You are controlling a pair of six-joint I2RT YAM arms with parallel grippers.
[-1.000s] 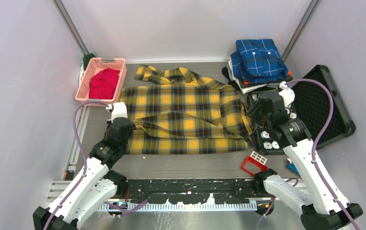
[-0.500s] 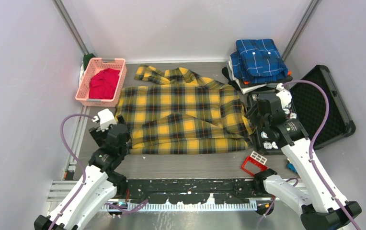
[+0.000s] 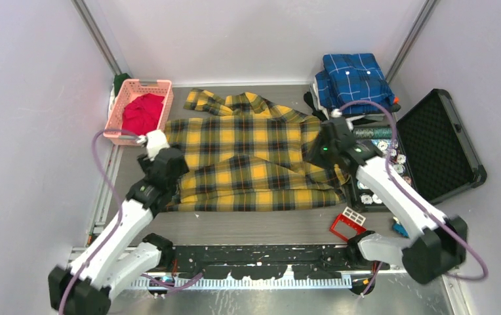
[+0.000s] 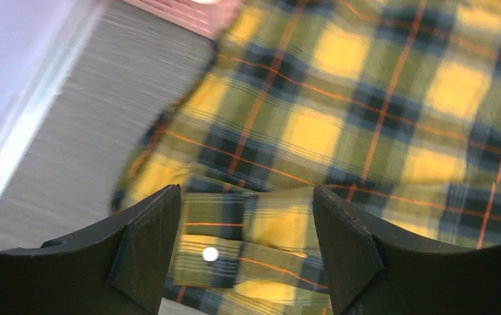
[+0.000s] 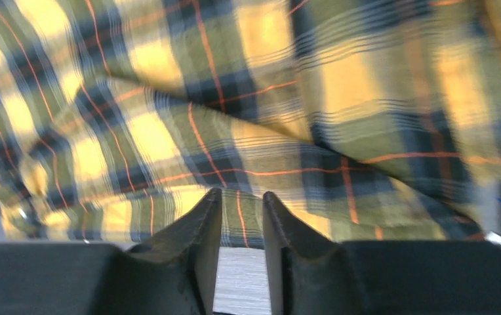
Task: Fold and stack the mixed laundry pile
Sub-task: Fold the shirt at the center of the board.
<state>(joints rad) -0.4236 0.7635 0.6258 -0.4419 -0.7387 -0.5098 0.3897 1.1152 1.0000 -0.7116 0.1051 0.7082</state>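
The yellow-and-black plaid shirt (image 3: 254,157) lies spread flat across the middle of the table, collar towards the right. The red T-shirt (image 3: 141,113) lies bunched inside the pink basket. My left gripper (image 3: 161,163) hangs over the shirt's left edge. In the left wrist view the left gripper (image 4: 248,243) stands wide open above a folded cuff with a white button (image 4: 210,254), holding nothing. My right gripper (image 3: 323,146) hovers over the shirt's right side. In the right wrist view the right gripper (image 5: 241,197) has its jaws a narrow gap apart, empty, well above the plaid cloth (image 5: 169,131).
The pink basket (image 3: 136,85) stands at the back left. A stack topped by a blue plaid shirt (image 3: 356,79) sits at the back right. An open black case (image 3: 441,141) lies at the right, and a small red item (image 3: 347,223) near the front edge. Walls close in on both sides.
My left gripper has opened and let go of the shirt's sleeve, which now lies flat. My right arm has swung left over the shirt, its jaws narrowing.
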